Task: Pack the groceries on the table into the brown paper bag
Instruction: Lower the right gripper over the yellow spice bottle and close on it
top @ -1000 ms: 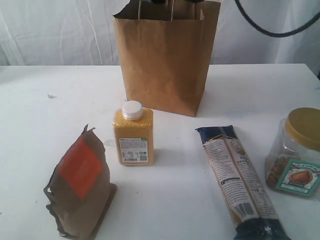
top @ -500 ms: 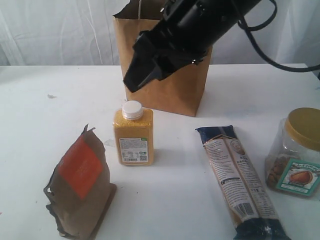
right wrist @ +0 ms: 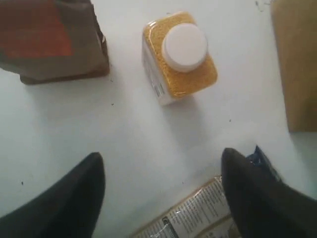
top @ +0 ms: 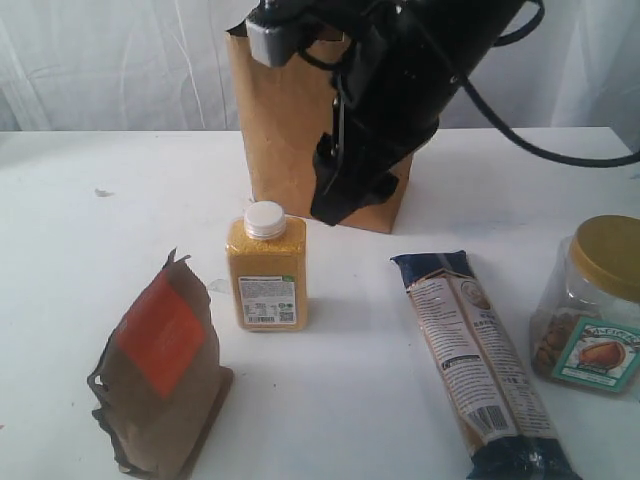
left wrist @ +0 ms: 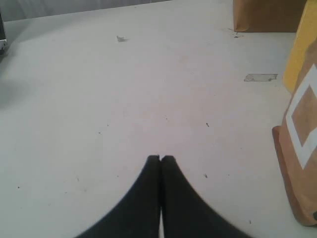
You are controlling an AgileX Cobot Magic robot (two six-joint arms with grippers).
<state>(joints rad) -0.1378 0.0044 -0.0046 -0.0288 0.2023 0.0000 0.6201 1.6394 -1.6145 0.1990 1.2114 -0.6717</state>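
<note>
Your right claw (right wrist: 161,161) is spread and empty, facing the yellow-grain bottle (right wrist: 181,57), probably the next pick. Left claw (left wrist: 160,158) is pressed together, idle.

Matt kraft-paper bag (top: 282,135), clear plastic jar (top: 590,322), glossy pasta packet (top: 478,370)

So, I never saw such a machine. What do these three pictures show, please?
A robot with two arms, each ending in a hand. One picture sees the whole table from outside; the other two come from wrist cameras. On the white table stand a brown paper bag, a yellow-grain bottle, a brown pouch and a jar; a pasta packet lies flat. The right hand is open near the bottle; the left hand is shut. Neither holds anything.
</note>
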